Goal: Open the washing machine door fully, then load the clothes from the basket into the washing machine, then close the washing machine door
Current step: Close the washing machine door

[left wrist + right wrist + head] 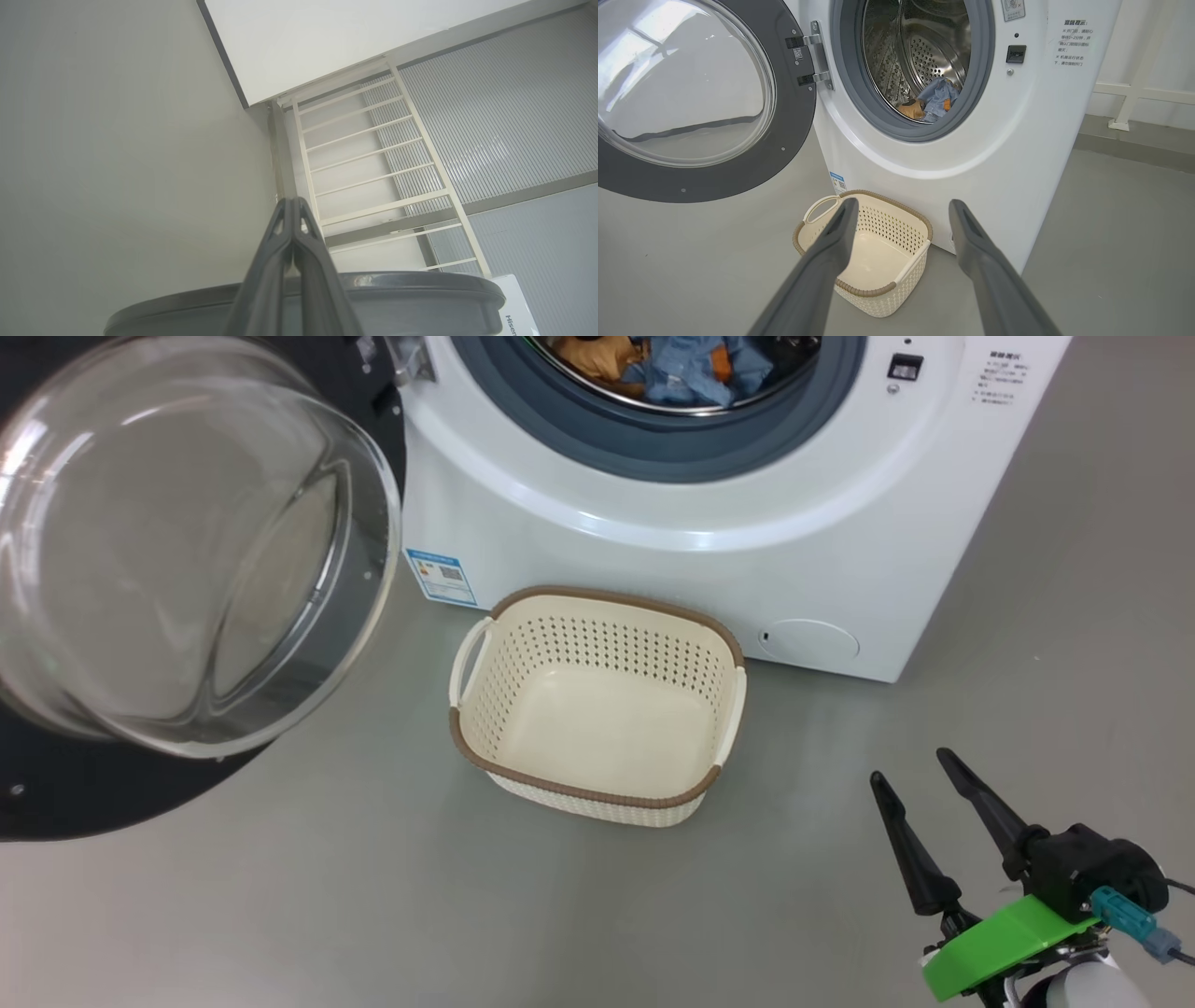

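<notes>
The washing machine stands open, its door swung wide to the left with the glass bowl facing me. The light-blue and orange clothes lie inside the steel drum, as the right wrist view also shows. In front of the machine, on the floor, sits the cream basket with nothing inside. My right gripper is open and empty at the lower right, pointing toward the basket. In the left wrist view my left gripper is shut and empty, above a dark curved door rim.
Bare grey floor surrounds the basket and the machine. A white ladder-like frame leans against a ribbed wall behind the machine. A low white rail runs along the wall right of the machine. The door's black rim overhangs the floor at the left.
</notes>
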Robot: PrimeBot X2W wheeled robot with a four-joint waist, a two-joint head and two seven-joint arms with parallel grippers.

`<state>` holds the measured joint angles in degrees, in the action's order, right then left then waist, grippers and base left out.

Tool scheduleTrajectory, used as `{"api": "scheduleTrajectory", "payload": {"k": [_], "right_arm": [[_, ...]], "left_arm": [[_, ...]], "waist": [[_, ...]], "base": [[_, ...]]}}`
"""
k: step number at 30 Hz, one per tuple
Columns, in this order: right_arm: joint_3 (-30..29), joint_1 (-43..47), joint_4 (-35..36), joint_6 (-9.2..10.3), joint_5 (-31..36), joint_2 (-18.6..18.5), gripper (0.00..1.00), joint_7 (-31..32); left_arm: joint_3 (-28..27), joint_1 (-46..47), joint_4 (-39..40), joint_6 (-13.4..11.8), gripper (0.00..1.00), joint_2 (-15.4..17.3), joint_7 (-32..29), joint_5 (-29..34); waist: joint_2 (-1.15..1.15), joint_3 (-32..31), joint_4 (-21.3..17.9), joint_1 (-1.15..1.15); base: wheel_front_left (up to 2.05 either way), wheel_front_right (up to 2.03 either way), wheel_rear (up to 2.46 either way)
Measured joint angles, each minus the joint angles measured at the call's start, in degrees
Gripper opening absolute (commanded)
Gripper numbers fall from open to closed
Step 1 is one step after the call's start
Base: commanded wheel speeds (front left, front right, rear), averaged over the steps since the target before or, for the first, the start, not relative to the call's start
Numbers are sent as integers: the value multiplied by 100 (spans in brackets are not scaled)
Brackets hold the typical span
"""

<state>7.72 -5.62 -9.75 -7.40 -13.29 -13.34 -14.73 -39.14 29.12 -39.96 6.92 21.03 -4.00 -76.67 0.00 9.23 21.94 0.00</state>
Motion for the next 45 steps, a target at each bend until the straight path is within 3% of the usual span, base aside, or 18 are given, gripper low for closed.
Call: {"api": "scheduleTrajectory", "payload": {"k": [9, 26, 45], "right_arm": [[7, -51, 59, 0, 0, -137, 100, 0], [101, -120, 79, 0, 0, -263, 100, 0], [168, -143, 55, 0, -1, -254, 100, 0]], "left_arm": [[-67, 222, -280, 0, 0, 83, -472, -372], [-232, 400, -586, -2, 0, 252, -592, -515], [-167, 365, -437, -51, 0, 240, -1725, -882]], "waist": [[0, 278, -213, 0], [0, 400, -385, 0], [0, 349, -309, 0]], "base": [[0, 0, 0], [0, 0, 0], [0, 0, 0]]}}
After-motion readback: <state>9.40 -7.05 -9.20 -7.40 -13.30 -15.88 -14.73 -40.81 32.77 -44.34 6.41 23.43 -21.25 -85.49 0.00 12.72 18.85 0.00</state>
